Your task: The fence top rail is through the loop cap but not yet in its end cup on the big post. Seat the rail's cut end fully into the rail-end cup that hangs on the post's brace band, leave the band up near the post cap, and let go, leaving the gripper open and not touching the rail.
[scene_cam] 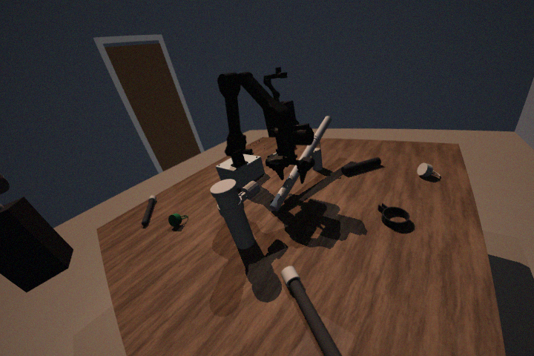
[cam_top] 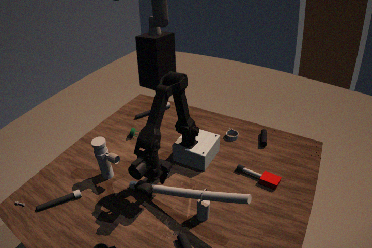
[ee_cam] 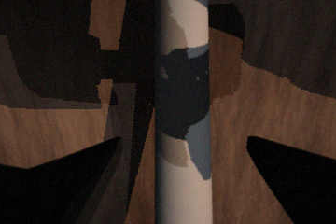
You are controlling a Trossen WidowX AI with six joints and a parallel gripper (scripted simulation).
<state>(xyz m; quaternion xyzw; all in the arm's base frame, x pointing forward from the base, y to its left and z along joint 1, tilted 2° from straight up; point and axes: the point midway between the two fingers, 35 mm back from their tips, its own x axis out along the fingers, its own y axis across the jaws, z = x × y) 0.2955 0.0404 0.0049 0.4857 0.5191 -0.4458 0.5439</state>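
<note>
The pale top rail (cam_top: 174,190) (scene_cam: 322,126) (ee_cam: 184,201) passes through the loop cap (cam_top: 204,201) on the short post (cam_top: 203,213) (scene_cam: 317,161). Its cut end is low, short of the rail-end cup (cam_top: 113,158) (scene_cam: 251,188) and apart from it. The cup hangs on the brace band, up near the cap of the big post (cam_top: 106,169) (scene_cam: 240,226), which stands upright. My gripper (cam_top: 155,186) (scene_cam: 291,180) (ee_cam: 183,142) is open over the rail near its cut end. The rail runs between the fingers, with a gap on each side in the wrist view. The cut end is out of the wrist view.
A dark rod with a white end (cam_top: 57,201) (scene_cam: 311,312) lies near the big post. A green cap (cam_top: 133,132) (scene_cam: 174,219) lies behind it. A red block (cam_top: 269,180) lies right of my white base (cam_top: 189,157). A black ring band (scene_cam: 385,219) and a white cap (scene_cam: 424,170) lie right of the rail in the exterior view.
</note>
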